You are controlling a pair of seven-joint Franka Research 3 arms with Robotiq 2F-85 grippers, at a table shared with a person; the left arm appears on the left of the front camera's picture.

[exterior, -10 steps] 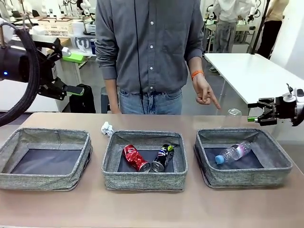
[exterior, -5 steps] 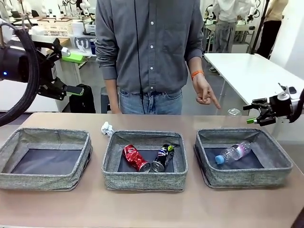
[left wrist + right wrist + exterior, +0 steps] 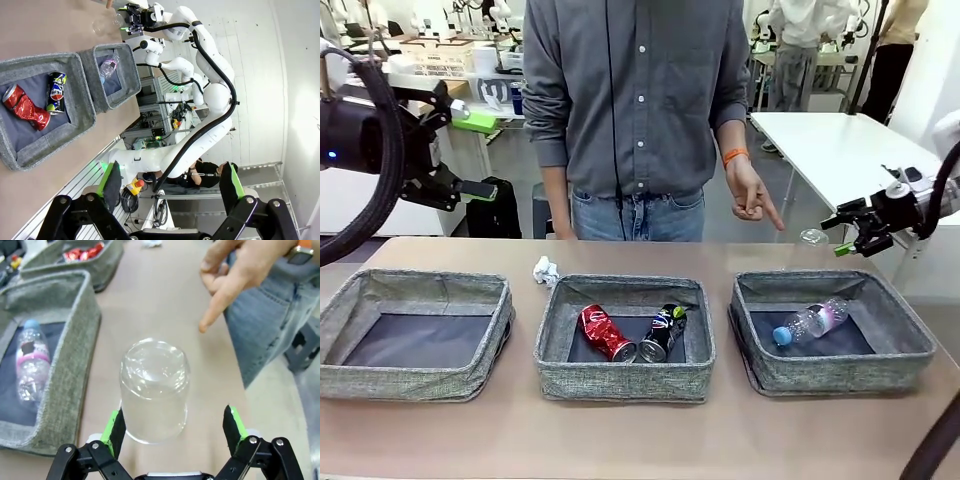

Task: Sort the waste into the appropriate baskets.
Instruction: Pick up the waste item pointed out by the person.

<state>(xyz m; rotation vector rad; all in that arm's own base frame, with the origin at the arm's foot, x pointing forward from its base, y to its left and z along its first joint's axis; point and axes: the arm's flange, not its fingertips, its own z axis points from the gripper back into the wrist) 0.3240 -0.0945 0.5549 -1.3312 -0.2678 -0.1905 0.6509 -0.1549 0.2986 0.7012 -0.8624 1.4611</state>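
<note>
In your right wrist view the top edge crops the middle basket (image 3: 107,262) and leaves its crushed red can (image 3: 82,252) a blur; the person's hand (image 3: 250,260) runs off there too. From the front, the clear plastic cup (image 3: 812,237) is faint but visible.

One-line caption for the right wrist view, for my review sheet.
Open right gripper faces the clear plastic cup; a person's hand points toward it; bottle lies in the nearby basket.
</note>
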